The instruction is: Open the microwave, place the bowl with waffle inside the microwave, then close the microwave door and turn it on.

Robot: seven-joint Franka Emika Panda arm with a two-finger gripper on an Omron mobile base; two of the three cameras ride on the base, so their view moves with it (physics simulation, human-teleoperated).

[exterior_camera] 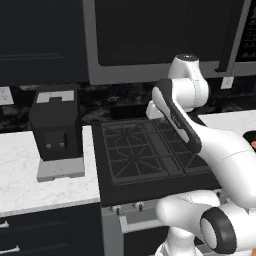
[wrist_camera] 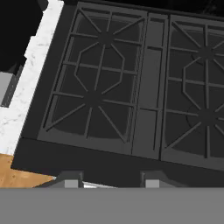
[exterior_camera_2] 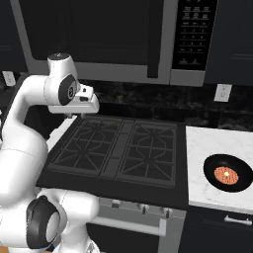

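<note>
The microwave (exterior_camera_2: 99,34) hangs above the stove, a grey-framed box with a dark glass front. The microwave door (exterior_camera: 160,30) is shut, its long bar handle (exterior_camera_2: 155,39) upright beside the button panel (exterior_camera_2: 192,34). The bowl with waffle (exterior_camera_2: 228,173) sits on the white counter to the right of the stove, and its edge peeks out at the right of the left base view (exterior_camera: 252,139). My gripper (wrist_camera: 111,183) hangs over the stove's left half, pointing down. It is open, with nothing between its fingertips (wrist_camera: 72,181). The hand (exterior_camera_2: 85,103) is far left of the bowl and below the microwave.
A black gas stove (exterior_camera_2: 118,148) with iron grates lies under the hand. A black coffee machine (exterior_camera: 55,125) stands on the white marble counter (exterior_camera: 20,170) to the left. Dark cabinets flank the microwave. A wall outlet (exterior_camera_2: 223,92) is behind the right counter (exterior_camera_2: 202,148).
</note>
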